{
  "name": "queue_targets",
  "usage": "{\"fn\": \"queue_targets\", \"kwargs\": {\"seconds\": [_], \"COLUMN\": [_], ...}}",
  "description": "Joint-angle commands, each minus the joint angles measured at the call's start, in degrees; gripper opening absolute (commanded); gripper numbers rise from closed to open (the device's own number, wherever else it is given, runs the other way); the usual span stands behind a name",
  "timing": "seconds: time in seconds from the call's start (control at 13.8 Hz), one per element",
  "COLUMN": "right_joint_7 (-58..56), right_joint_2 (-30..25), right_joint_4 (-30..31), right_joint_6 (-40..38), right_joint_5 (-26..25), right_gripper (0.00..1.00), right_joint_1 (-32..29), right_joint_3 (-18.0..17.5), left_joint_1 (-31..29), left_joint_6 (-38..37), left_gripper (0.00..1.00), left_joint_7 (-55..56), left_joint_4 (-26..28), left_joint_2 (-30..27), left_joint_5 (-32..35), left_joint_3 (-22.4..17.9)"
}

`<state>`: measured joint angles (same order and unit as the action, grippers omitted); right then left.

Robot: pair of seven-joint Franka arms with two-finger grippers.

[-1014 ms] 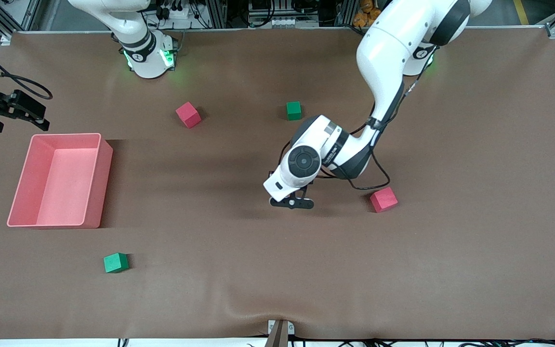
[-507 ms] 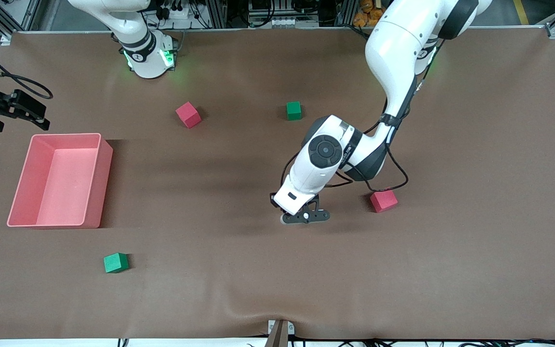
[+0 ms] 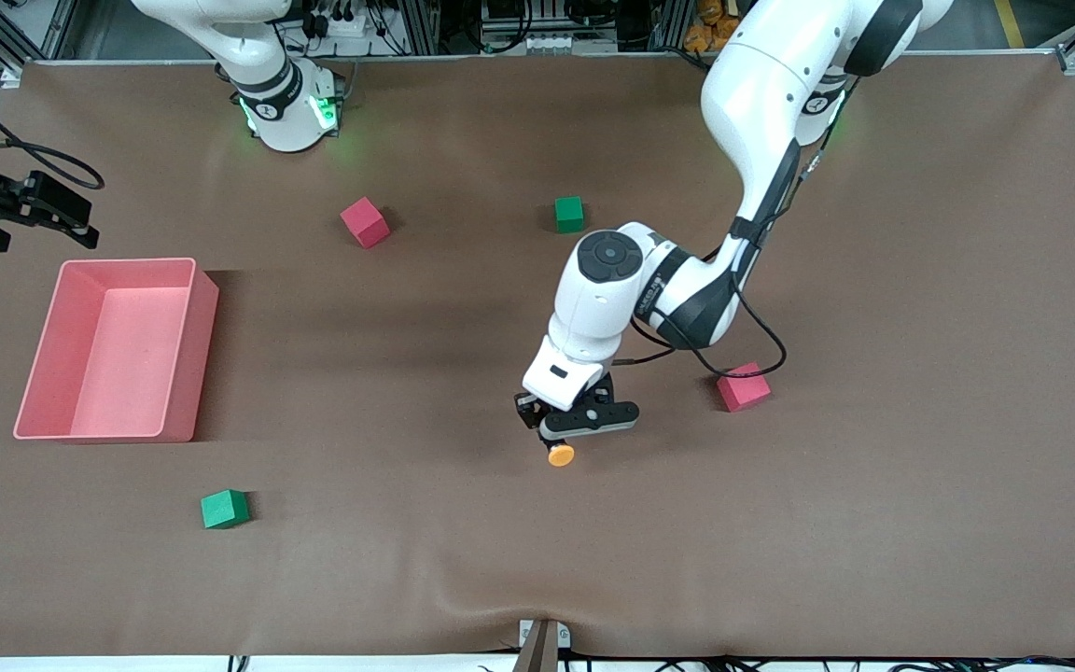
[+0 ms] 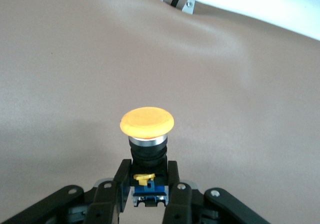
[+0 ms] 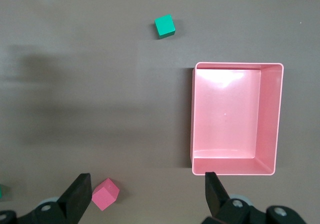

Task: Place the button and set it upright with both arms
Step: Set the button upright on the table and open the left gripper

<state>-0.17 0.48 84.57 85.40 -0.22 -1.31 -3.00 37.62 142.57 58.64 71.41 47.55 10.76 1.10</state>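
Note:
The button [image 4: 147,122] has a round orange cap on a black-and-blue body. My left gripper [image 4: 148,185] is shut on that body, and the cap points away from the fingers [image 4: 175,181]. In the front view the left gripper [image 3: 564,437] hangs over the middle of the table, with the button [image 3: 561,455] sticking out below it toward the camera. My right gripper [image 5: 145,196] is open and holds nothing. It waits high over the right arm's end of the table, at the edge of the front view [image 3: 80,224].
A pink bin [image 3: 206,345] stands at the right arm's end [image 5: 192,119]. Two red cubes [image 3: 365,222] [image 3: 744,386] and two green cubes [image 3: 569,214] [image 3: 224,509] lie scattered on the brown mat. The nearer red cube is beside the left arm's wrist.
The left wrist has swung and tilted toward the front camera. The button's orange cap now shows below the gripper. The right arm has not moved.

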Motion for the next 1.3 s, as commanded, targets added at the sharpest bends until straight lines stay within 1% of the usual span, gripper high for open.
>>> {"fn": "queue_targets", "kwargs": {"seconds": [0.0, 0.14, 0.51, 0.58, 0.87, 0.94, 1.09, 1.23], "right_joint_7": [-0.4, -0.4, -0.4, -0.4, -0.4, -0.4, -0.4, -0.4], "right_joint_2": [0.6, 0.6, 0.7, 0.7, 0.7, 0.7, 0.7, 0.7], "right_joint_4": [-1.4, -1.4, -1.3, -1.3, -1.3, -1.3, -1.3, -1.3], "right_joint_6": [-1.1, -1.4, -1.3, -1.3, -1.3, -1.3, -1.3, -1.2], "right_joint_5": [-1.2, -1.2, -1.2, -1.2, -1.2, -1.2, -1.0, -1.0], "right_gripper": [1.00, 1.00, 1.00, 1.00, 1.00, 1.00, 1.00, 1.00], "right_joint_1": [-0.4, -0.4, -0.6, -0.7, -0.9, -0.9, -0.8, -0.9], "right_joint_3": [-0.4, -0.4, -0.3, -0.3, -0.3, -0.3, -0.3, -0.3], "left_joint_1": [0.6, 0.6, 1.4, 2.1, 3.9, 5.4, 7.7, 12.1], "left_joint_6": [1.6, 1.6, 1.6, 1.6, 1.0, 0.5, -4.0, -10.3], "left_gripper": [0.00, 0.00, 0.00, 0.00, 0.00, 0.00, 0.00, 0.00], "left_joint_7": [7.2, 13.0, 28.4, 32.5, 50.2, 53.3, 56.5, 57.2], "left_joint_4": [0.7, 0.7, 0.7, 0.8, 1.6, 2.0, 2.1, 3.4], "left_joint_2": [-0.4, -0.1, 0.4, 1.0, 1.8, 2.2, 3.3, 4.1], "left_joint_5": [6.9, 13.0, 25.4, 28.7, 45.6, 48.9, 54.9, 56.5], "left_joint_3": [-0.7, -0.7, -0.7, -0.7, -0.7, -0.7, -0.7, -0.7]}}
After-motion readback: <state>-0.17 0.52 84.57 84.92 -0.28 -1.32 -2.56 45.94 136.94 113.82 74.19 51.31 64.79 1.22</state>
